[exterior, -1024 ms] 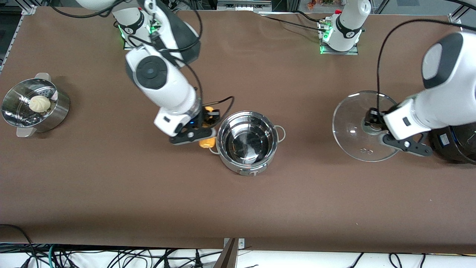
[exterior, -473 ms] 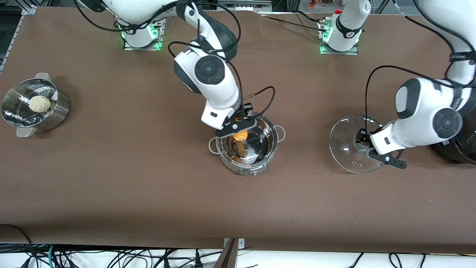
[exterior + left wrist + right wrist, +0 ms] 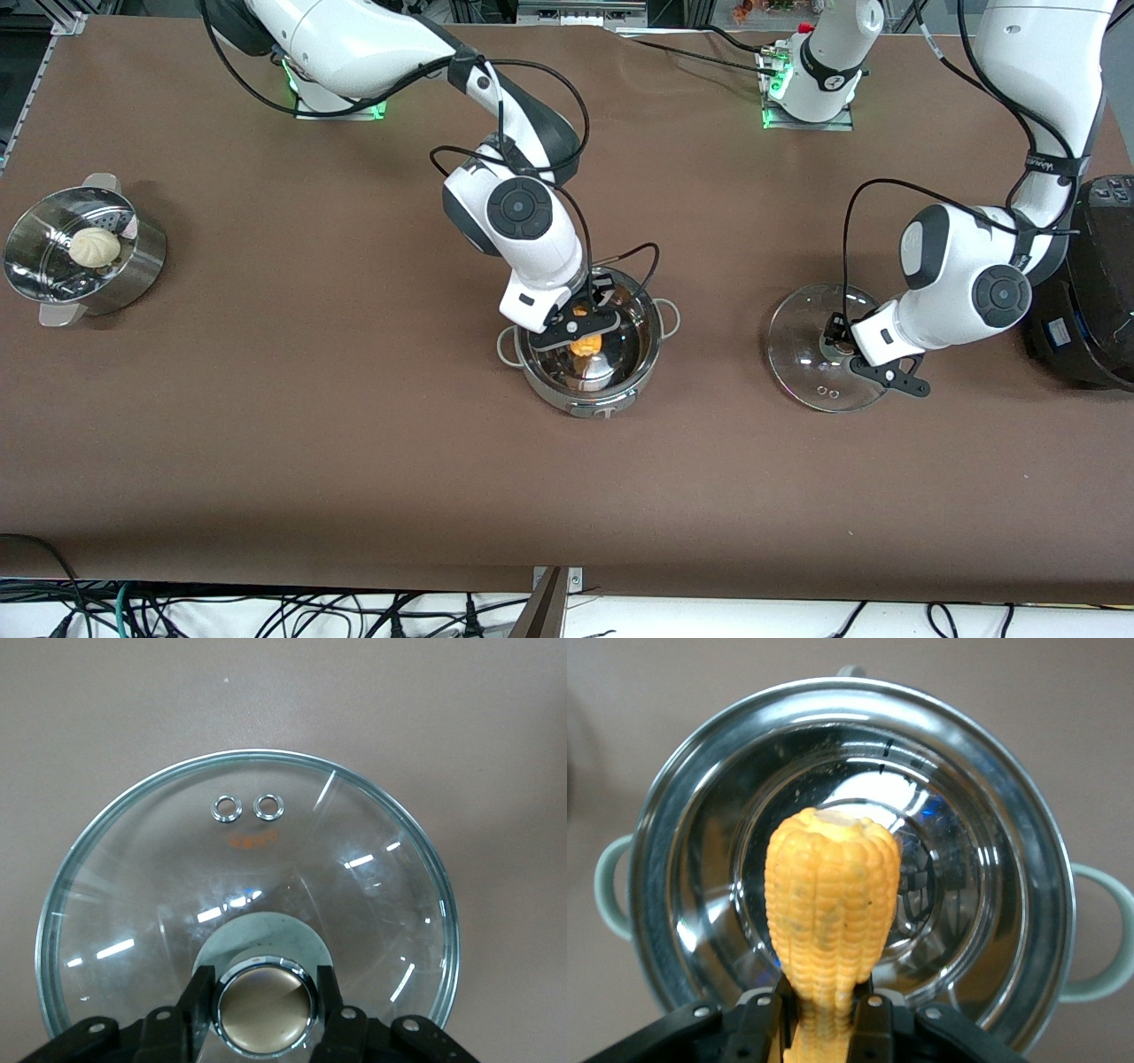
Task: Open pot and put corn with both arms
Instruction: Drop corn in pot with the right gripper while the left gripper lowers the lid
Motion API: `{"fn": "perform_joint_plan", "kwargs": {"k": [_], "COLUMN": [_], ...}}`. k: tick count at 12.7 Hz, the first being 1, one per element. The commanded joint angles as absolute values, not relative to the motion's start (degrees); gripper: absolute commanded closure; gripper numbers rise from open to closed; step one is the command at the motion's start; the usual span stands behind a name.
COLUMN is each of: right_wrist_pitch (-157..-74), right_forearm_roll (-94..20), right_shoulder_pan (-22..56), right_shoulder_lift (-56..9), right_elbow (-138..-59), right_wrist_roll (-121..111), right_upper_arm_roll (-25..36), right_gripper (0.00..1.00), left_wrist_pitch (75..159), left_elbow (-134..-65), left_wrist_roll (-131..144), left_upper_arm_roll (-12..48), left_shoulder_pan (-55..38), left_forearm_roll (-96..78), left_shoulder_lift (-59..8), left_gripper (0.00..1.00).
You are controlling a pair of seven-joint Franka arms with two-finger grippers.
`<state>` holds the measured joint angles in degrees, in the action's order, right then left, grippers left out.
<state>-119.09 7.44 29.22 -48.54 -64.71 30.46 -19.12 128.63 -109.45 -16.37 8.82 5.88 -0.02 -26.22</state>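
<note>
The open steel pot [image 3: 651, 353] stands mid-table with no lid; it fills the right wrist view [image 3: 682, 815]. My right gripper [image 3: 581, 326] is shut on the yellow-orange corn [image 3: 585, 345] and holds it end-down over the pot's inside. In the right wrist view the corn [image 3: 831, 904] hangs over the pot's shiny floor. My left gripper [image 3: 842, 347] is shut on the copper-coloured knob [image 3: 264, 1005] of the glass lid [image 3: 802, 372]. The lid [image 3: 354, 868] is low over the table or on it, toward the left arm's end.
A perforated steel steamer bowl [image 3: 133, 275] with a white bun [image 3: 94, 246] stands at the right arm's end. The big black cooker [image 3: 1099, 292] stands at the left arm's end, beside the left arm.
My right gripper carried the corn from beside the pot to over its inside and lowered it. My left gripper brought the lid down and a little toward the pot.
</note>
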Motion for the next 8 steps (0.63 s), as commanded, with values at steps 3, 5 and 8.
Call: {"fn": "perform_joint_plan", "kwargs": {"k": [3, 5, 8], "right_wrist_pitch": [-119.79, -119.27, -117.17], "right_forearm_roll": [8.35, 8.61, 8.61], "right_shoulder_pan": [29.44, 29.44, 29.36], "right_shoulder_lift": [-50.8, -50.63, -48.96], "right_elbow": [-62.05, -62.23, -62.05], "right_wrist_roll": [32.08, 31.9, 31.82], "right_upper_arm_roll": [-18.72, -18.63, -18.63], "right_gripper": [0.48, 0.0, 0.0], "left_wrist_pitch": [131.04, 131.04, 130.96], "left_elbow": [-111.01, -111.01, -110.92], "left_wrist_roll": [-17.49, -17.49, -17.49], "left_upper_arm_roll": [9.23, 9.23, 9.23], "left_shoulder_pan": [6.33, 6.42, 6.15], "left_forearm_roll": [-0.26, -0.35, -0.35], "left_shoulder_lift": [-27.07, -27.68, -27.69], "left_gripper": [0.78, 0.74, 0.0]}}
